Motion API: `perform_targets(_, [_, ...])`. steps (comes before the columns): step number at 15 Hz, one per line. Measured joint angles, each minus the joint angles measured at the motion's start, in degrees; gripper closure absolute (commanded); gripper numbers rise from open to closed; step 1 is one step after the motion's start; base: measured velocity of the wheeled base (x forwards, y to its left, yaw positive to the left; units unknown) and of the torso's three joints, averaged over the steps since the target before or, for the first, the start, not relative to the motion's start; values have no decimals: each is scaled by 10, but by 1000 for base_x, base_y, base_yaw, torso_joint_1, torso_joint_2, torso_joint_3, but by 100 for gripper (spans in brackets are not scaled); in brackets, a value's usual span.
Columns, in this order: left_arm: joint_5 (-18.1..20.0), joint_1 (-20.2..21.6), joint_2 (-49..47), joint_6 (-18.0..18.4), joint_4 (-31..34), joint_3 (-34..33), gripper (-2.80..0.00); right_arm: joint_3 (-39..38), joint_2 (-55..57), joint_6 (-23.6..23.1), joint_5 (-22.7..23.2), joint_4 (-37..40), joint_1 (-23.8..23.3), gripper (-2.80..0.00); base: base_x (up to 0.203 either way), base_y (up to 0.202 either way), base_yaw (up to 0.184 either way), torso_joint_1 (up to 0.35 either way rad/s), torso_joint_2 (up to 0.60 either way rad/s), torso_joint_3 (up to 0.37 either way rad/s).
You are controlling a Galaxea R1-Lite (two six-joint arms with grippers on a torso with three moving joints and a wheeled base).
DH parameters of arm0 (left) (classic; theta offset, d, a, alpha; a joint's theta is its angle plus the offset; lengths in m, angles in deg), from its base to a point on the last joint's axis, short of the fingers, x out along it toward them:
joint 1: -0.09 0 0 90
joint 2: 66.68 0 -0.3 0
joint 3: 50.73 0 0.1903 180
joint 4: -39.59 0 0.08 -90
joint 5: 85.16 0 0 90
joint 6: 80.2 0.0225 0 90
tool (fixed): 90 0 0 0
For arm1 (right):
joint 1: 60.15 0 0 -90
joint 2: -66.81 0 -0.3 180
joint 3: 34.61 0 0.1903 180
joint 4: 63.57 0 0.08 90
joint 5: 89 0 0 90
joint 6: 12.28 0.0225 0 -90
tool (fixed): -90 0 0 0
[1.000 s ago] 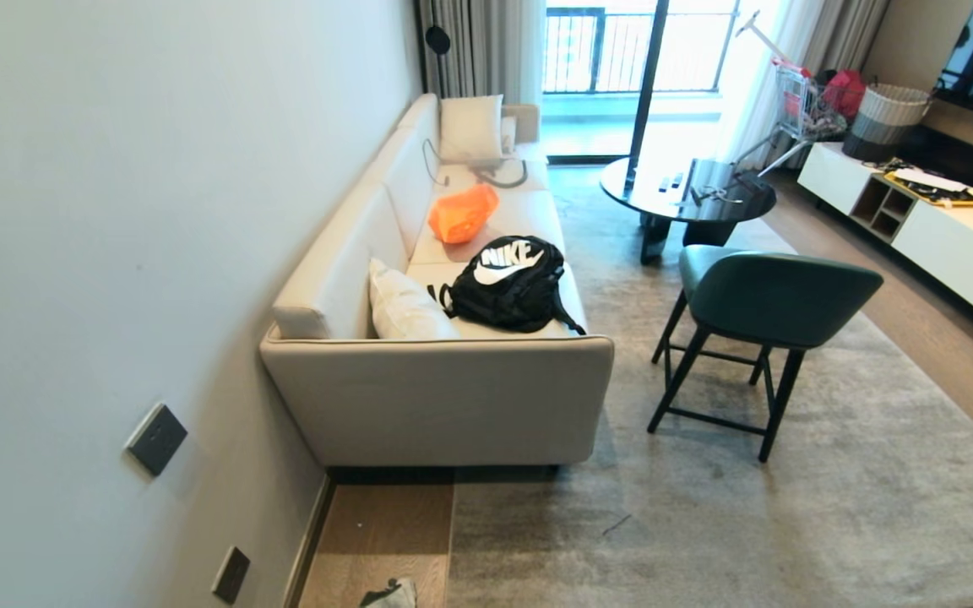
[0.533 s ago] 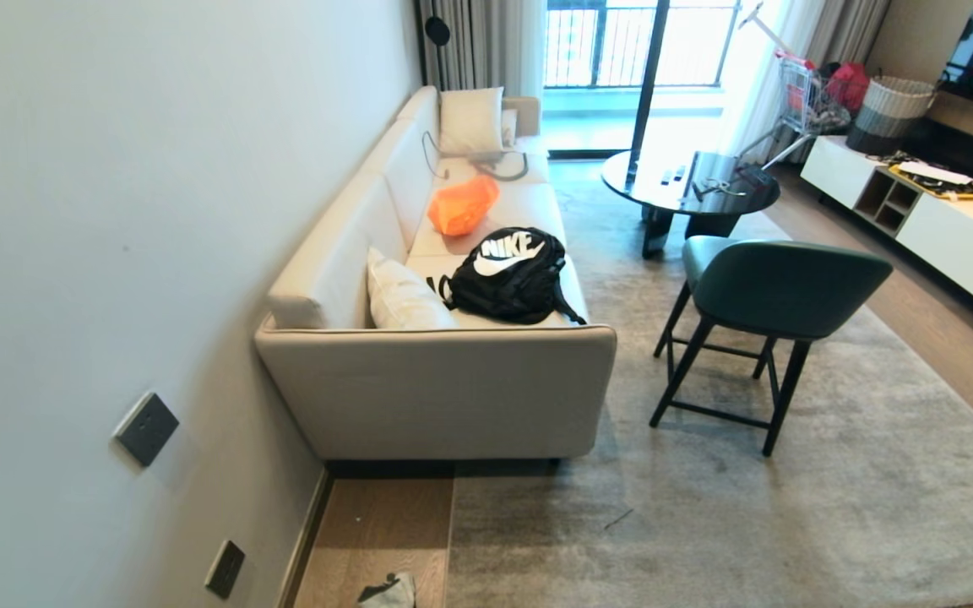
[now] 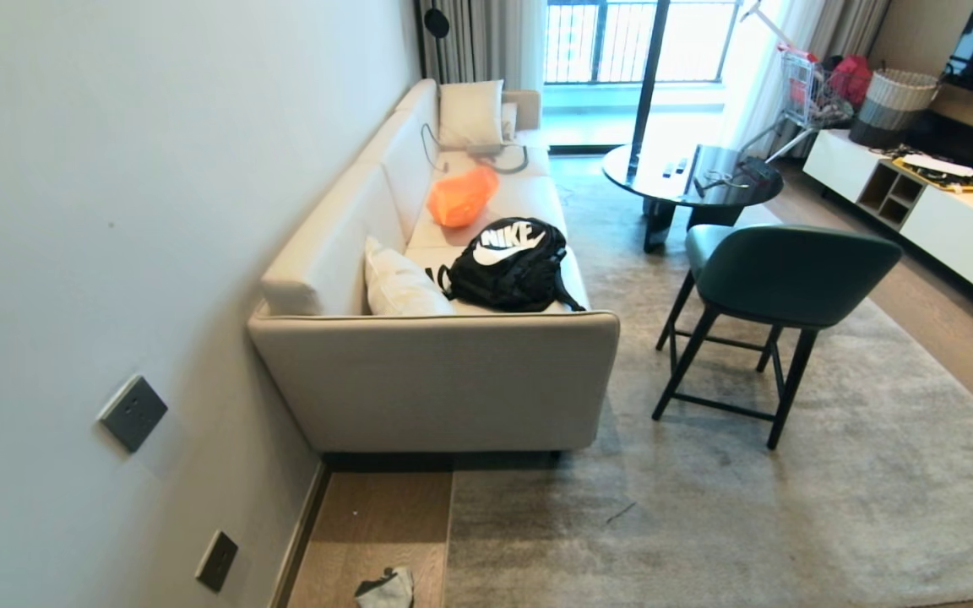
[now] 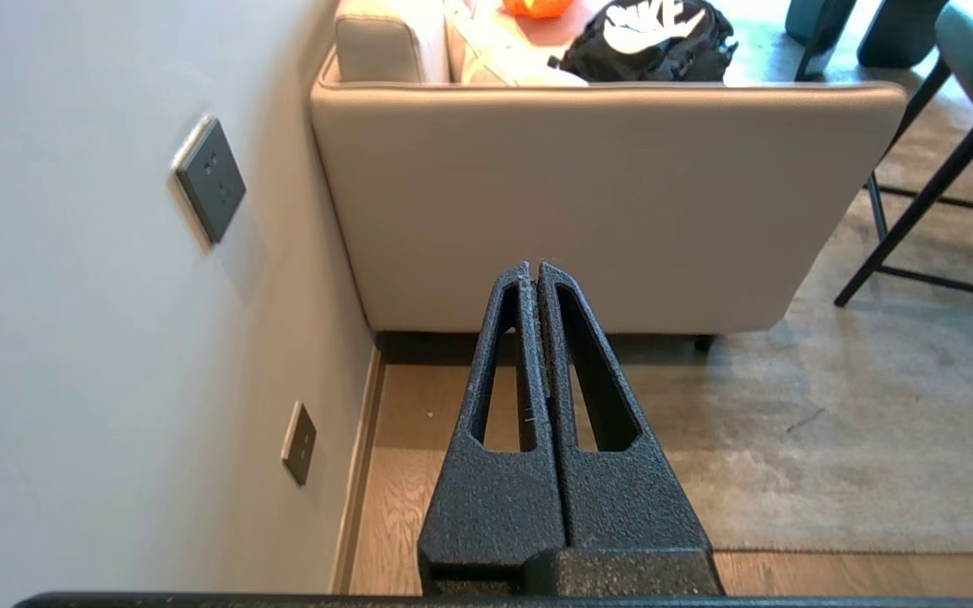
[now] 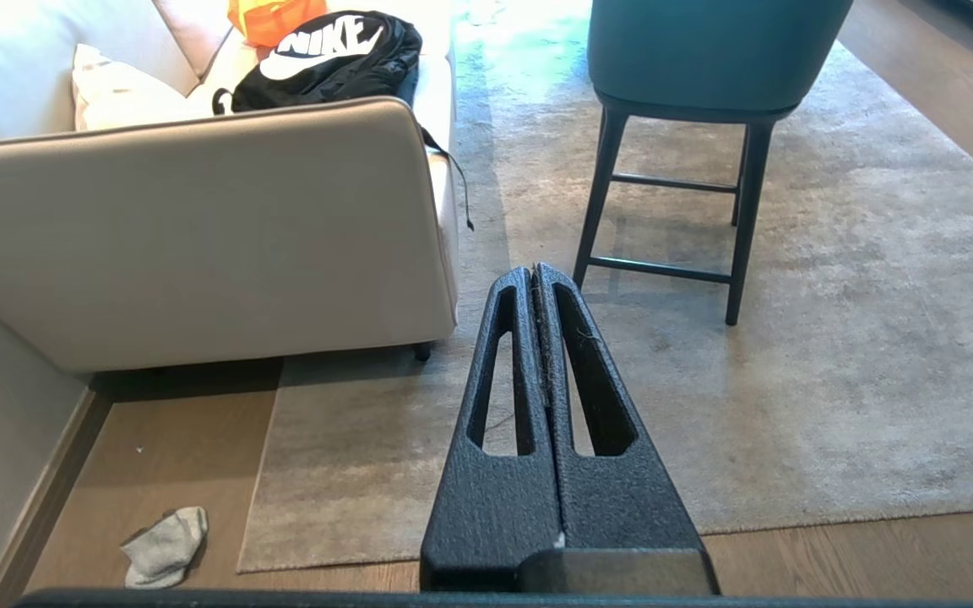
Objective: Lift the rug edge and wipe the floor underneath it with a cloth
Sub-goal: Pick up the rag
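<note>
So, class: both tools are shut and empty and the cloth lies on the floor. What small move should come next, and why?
Probably lower the left tool toward the cloth and open it. The cloth lies crumpled on the bare floor beside the rug edge, untouched, and the right tool is shut and empty too, so nothing can be wiped yet.

I observe the rug edge [image 5: 258, 473] lying flat, straight and hemmed, its corner [image 5: 241, 564] down on the floor [image 5: 174, 447], light brown wood-grain planks. The cloth [image 5: 167, 545], small, pale grey, crumpled, rests on the bare planks at nine o'clock from that corner, apart from it.
</note>
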Motion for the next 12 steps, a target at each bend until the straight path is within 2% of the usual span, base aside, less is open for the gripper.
perform_targets(4, [0, 0, 0, 0, 0, 0, 0, 0, 0, 0, 0, 0, 0, 0, 0, 0, 0, -151, 403, 249])
perform_targets(12, [0, 0, 0, 0, 0, 0, 0, 0, 0, 0, 0, 1, 0, 0, 0, 0, 0, -173, 534, 359])
